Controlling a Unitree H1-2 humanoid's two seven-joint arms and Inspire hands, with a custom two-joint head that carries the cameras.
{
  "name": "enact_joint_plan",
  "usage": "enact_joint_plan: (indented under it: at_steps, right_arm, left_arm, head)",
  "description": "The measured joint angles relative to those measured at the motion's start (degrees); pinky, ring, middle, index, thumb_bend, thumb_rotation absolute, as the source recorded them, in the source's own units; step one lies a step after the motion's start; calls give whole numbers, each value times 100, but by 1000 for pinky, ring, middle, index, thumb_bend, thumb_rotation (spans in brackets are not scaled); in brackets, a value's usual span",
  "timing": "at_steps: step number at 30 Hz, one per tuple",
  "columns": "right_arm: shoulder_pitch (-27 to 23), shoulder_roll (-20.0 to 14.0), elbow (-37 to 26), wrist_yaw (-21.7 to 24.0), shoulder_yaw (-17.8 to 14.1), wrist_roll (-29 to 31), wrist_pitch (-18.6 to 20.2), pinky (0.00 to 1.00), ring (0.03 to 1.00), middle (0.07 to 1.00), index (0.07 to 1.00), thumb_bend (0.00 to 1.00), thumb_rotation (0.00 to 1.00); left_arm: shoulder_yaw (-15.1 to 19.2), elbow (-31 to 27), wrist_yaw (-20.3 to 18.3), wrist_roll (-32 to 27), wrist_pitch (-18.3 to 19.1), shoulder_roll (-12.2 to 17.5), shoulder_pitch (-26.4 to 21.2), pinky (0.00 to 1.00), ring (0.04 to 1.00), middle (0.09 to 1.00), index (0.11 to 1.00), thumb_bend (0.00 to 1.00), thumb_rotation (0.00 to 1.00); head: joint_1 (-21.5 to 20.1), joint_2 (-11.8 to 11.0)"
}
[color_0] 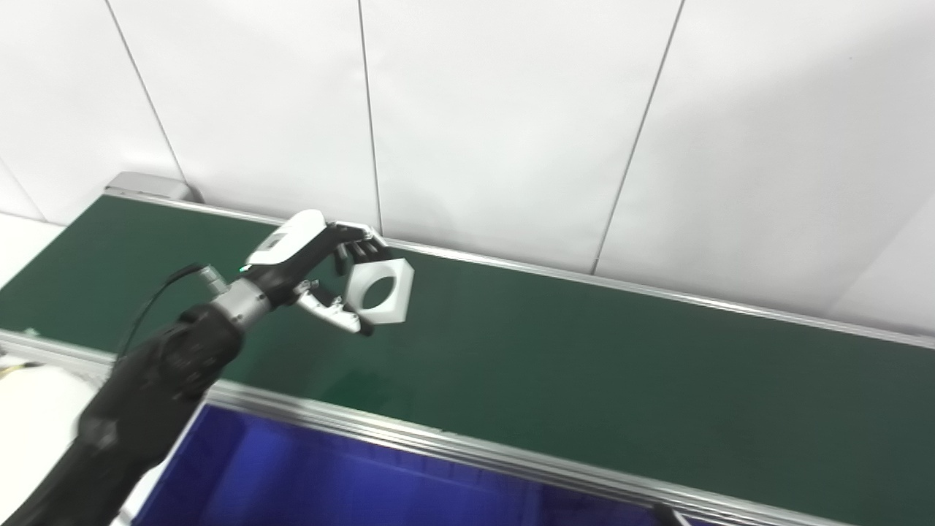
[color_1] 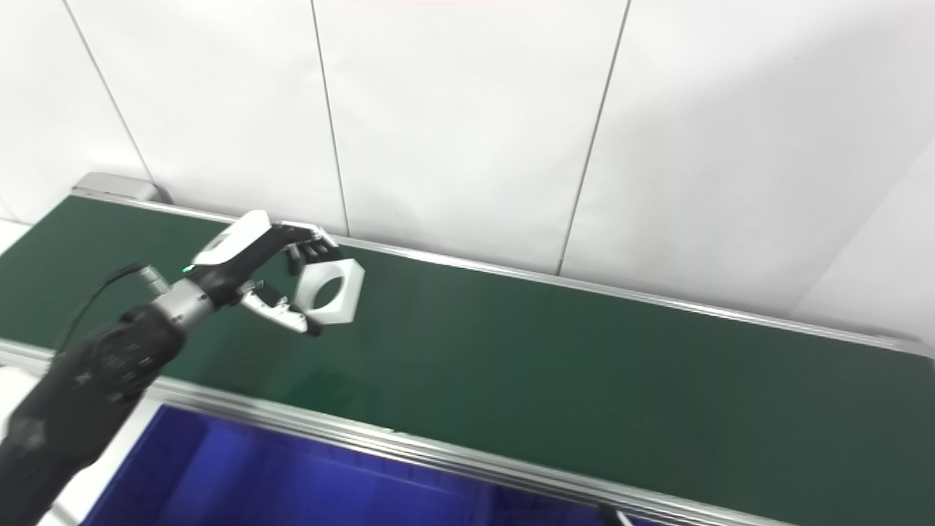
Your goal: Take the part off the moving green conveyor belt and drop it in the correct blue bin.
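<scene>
A white hexagonal nut-shaped part (color_0: 380,290) with a round hole is held between the fingers and thumb of my left hand (color_0: 310,267). The hand holds it in the air above the green conveyor belt (color_0: 584,351), over the belt's left half. The part also shows in the right eye view (color_1: 330,291), with the left hand (color_1: 252,267) gripping it from the left. A blue bin (color_0: 307,475) lies below the belt's near rail at the bottom of the picture. Just a fingertip of my right hand is in view.
A metal rail (color_0: 438,438) runs along the belt's near edge, between the belt and the bin. A white panelled wall (color_0: 511,109) stands right behind the belt. A white surface (color_0: 29,409) shows at the lower left.
</scene>
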Motion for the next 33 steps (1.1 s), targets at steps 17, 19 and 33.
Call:
enact_joint_plan:
  at_steps: [17, 19, 33]
  right_arm:
    - [150, 701, -357, 513, -643, -528, -1, 759, 819, 857, 848, 873, 388]
    - [142, 757, -363, 530, -718, -581, -1, 765, 819, 858, 849, 879, 403]
    - [241, 938, -528, 948, -1007, -648, 0, 761, 822, 857, 850, 868, 391]
  left_arm:
    - [-24, -754, -308, -930, -478, -462, 1172, 149, 343, 429, 511, 488, 0]
    - [-110, -765, -373, -930, -479, -553, 1266, 236, 368, 462, 511, 494, 0]
    - [-797, -225, -557, -246, -478, -817, 1870, 291, 397, 499, 493, 498, 0]
  head:
    - [-889, 906]
    - [-942, 941]
    - [-960, 1021]
